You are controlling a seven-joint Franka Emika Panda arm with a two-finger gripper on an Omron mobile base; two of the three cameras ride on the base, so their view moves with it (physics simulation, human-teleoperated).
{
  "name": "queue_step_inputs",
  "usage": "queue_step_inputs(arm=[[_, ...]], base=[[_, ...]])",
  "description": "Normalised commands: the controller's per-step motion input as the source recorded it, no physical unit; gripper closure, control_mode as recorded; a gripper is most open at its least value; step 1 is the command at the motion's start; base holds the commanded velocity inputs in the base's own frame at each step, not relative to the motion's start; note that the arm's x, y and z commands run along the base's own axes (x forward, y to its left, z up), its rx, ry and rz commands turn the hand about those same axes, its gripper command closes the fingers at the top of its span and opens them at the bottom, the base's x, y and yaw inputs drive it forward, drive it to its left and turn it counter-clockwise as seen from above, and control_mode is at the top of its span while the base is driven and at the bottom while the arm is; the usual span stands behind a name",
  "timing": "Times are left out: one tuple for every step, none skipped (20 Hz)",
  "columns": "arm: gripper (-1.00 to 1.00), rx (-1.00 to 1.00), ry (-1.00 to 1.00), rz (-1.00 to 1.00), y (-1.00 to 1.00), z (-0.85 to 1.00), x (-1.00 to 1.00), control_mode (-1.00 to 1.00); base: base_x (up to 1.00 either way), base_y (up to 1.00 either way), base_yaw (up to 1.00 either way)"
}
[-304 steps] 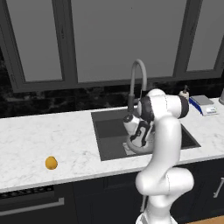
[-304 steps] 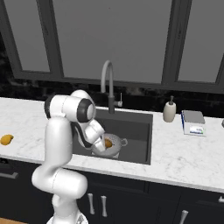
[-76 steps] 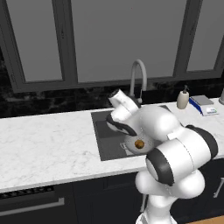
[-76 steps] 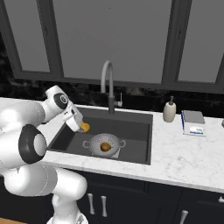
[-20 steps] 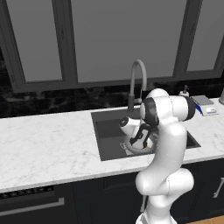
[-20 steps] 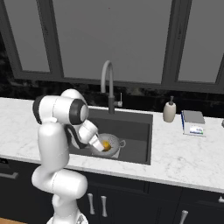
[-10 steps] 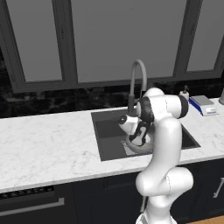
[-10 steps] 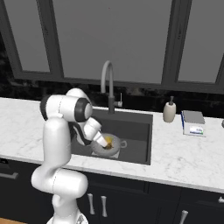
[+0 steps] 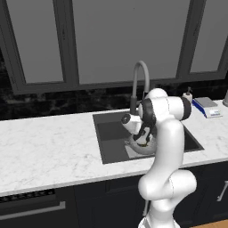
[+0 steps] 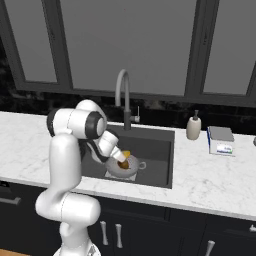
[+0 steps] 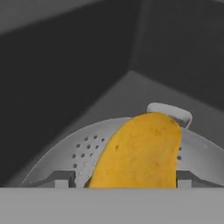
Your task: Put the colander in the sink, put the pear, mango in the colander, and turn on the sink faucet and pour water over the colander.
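The pale colander (image 10: 132, 171) stands on the bottom of the dark sink (image 10: 156, 149), below the gooseneck faucet (image 10: 122, 95). My gripper (image 10: 120, 159) reaches down into the bowl. In the hand view the orange-yellow mango (image 11: 140, 151) lies between the finger tips over the holed colander (image 11: 83, 148) wall, with a narrow gap at the left tip, so the jaws stand open around it. A dull brown pear (image 10: 122, 164) shows right by the hand inside the bowl. From the left base view my arm covers much of the colander (image 9: 139, 150) and sink (image 9: 111, 133).
A white soap bottle (image 10: 193, 127) and a small blue-and-white box (image 10: 220, 140) stand on the marble counter (image 10: 215, 170) right of the sink. The sink's walls close in around the hand. Dark windows rise behind the faucet (image 9: 140, 75).
The hand has shifted a little over the colander with the mango, and the jaws have widened off the fruit.
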Motion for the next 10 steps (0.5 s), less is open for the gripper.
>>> queue_step_inputs(arm=[[-1.00,0.00,-0.18,0.07,0.14,-0.08,-0.19,-1.00],[-1.00,0.00,-0.17,0.07,0.19,-0.06,-0.19,-1.00],[-1.00,0.00,-0.15,0.05,0.25,-0.02,-0.19,-1.00],[-1.00,0.00,-0.13,0.06,0.26,0.00,-0.21,-1.00],[-1.00,0.00,-0.15,0.06,0.26,0.00,-0.28,-1.00],[-1.00,0.00,-0.17,0.06,0.29,0.00,-0.29,-1.00],[-1.00,0.00,-0.18,0.07,0.31,0.00,-0.34,-1.00],[-1.00,0.01,-0.18,0.07,0.40,0.01,-0.34,-1.00],[-1.00,0.04,-0.18,0.07,0.40,0.15,-0.43,-1.00],[-1.00,0.05,-0.14,0.07,0.37,0.24,-0.44,-1.00]], base=[[0.00,0.00,0.00],[0.00,0.00,0.00],[0.00,0.00,0.00],[0.00,0.00,0.00],[0.00,0.00,0.00],[0.00,0.00,0.00],[0.00,0.00,0.00],[0.00,0.00,0.00],[0.00,0.00,0.00],[0.00,0.00,0.00]])
